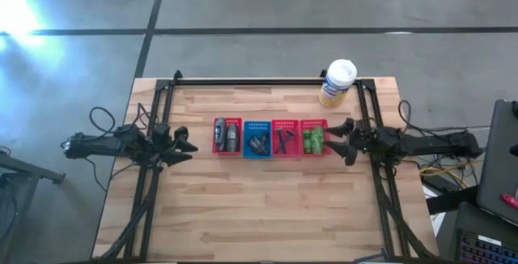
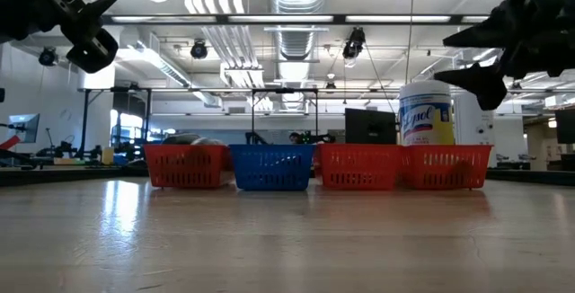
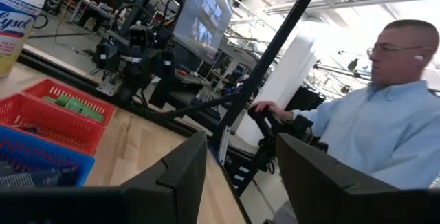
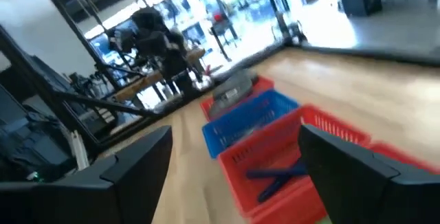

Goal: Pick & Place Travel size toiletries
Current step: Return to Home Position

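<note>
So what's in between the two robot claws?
Seen from above, four baskets sit in a row between the left gripper and the right gripper: the left red basket, the blue basket, the middle red basket, the right red basket, all holding toiletries.

Bright ceiling lights (image 2: 296, 19); floor glare (image 1: 16, 5), perhaps daylight.

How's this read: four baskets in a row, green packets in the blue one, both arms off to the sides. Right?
No. The green packets lie in the rightmost red basket, not the blue basket, per the high view. Rest holds.
</note>
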`<state>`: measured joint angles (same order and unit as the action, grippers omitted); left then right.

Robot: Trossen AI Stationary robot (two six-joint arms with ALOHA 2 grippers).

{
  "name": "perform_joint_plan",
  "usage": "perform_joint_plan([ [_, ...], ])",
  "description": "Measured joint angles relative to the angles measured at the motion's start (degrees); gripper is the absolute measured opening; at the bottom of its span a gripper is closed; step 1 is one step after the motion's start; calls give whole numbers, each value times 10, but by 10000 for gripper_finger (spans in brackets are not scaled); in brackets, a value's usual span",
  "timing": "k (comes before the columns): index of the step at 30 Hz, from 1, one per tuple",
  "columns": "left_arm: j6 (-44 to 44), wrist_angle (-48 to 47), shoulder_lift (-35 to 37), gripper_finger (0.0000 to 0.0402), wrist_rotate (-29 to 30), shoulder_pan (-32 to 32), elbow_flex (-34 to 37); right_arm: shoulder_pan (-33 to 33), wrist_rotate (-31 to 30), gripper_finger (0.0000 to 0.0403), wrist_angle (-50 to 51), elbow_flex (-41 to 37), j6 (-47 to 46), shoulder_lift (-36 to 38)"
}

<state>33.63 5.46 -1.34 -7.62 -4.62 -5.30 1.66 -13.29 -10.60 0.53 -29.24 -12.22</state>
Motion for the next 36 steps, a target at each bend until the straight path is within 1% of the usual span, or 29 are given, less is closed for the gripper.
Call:
perform_joint_plan([
  [1, 0, 0, 0, 181, 0, 0, 0, -2, 3, 307, 7, 0, 17, 25],
  [3, 0, 0, -1, 181, 0, 0, 0, -13, 30, 301, 6, 0, 64, 70],
  [5, 0, 0, -2, 181, 0, 0, 0, -27, 88, 296, 7, 0, 124, 115],
  [8, 0, -1, -3, 181, 0, 0, 0, -52, 213, 288, -23, 1, 223, 122],
  [10, 0, -1, -6, 181, 0, 0, 0, -58, 293, 283, -20, 0, 292, 122],
  [12, 0, -4, -6, 181, -1, 0, 0, -58, 347, 278, -3, 0, 339, 122],
  [13, 0, -6, -7, 181, -2, 0, 0, -57, 356, 276, 6, 0, 355, 122],
  [15, 0, -5, -9, 181, -3, 0, 0, -56, 354, 271, 22, 0, 365, 122],
  [17, 0, -5, -9, 181, -3, 0, 0, -56, 338, 265, 29, 0, 347, 122],
  [21, 0, -5, -9, 181, -3, 0, 0, -56, 270, 255, 36, 0, 287, 122],
  [25, 0, -5, -9, 181, -3, 0, 0, -56, 212, 244, 36, 0, 262, 122],
  [28, 0, -4, -9, 181, -3, 0, 0, -56, 207, 237, 39, 0, 247, 122],
  [33, 0, -4, -9, 181, -2, 0, 0, -57, 207, 228, 40, 0, 194, 117],
  [36, 0, -4, -9, 181, -2, 0, 0, -57, 207, 225, 42, 0, 189, 114],
])
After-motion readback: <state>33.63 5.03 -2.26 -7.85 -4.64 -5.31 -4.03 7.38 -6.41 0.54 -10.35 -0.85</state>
